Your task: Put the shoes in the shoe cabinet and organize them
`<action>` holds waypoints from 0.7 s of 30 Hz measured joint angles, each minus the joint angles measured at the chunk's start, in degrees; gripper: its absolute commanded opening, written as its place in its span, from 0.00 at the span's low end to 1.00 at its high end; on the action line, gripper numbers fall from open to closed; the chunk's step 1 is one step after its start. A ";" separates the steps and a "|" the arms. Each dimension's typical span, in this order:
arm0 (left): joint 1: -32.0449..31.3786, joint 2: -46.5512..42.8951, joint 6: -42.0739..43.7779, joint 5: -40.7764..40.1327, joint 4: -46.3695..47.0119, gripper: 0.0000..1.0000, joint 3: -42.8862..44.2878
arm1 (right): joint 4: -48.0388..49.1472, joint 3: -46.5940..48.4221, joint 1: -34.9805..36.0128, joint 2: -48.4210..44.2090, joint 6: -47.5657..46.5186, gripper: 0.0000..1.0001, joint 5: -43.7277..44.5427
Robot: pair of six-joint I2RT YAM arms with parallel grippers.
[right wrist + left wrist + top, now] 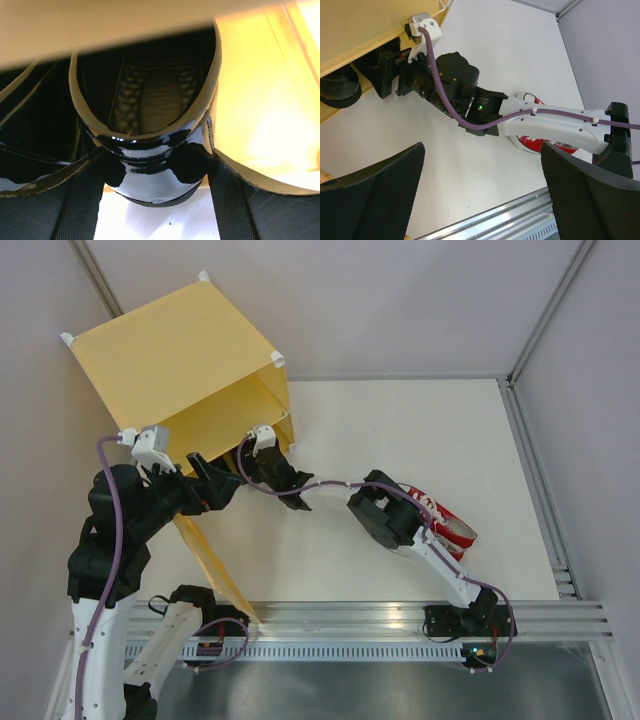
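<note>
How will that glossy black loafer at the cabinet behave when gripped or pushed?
Probably slippery: the black loafer shines like a mirror. Likely fairly stiff: its heel collar stands open, uncollapsed, between fingers of the right hand.

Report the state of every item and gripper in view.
shoe cabinet, door swung open.
black loafer, heel clamped, toe inside cabinet.
second loafer, inside cabinet beside it.
red sneakers, on table, outside cabinet.
left gripper, open, empty.
right gripper, closed on loafer heel.

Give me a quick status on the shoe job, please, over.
Left gripper open, empty. Right gripper clamped on black loafer heel, toe inside shoe cabinet, beside second loafer. Red sneakers on table.
</note>
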 measured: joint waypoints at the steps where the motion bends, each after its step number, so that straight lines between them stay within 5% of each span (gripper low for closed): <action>1: 0.00 0.00 -0.02 0.00 0.00 1.00 0.00 | 0.24 -0.24 -0.04 -0.02 -0.04 0.74 -0.13; 5: 0.00 -0.02 -0.02 0.26 0.00 1.00 0.00 | 1.64 -1.55 -0.24 -0.37 -0.22 0.76 -0.76; 14: 0.00 -0.17 -0.04 0.35 -0.17 1.00 0.00 | 2.95 -5.86 -0.63 -2.78 -0.20 0.98 -3.39; 21: 0.00 -0.17 -0.04 0.35 -0.17 1.00 0.00 | 2.91 -8.13 -0.76 -4.37 -0.24 0.98 -5.60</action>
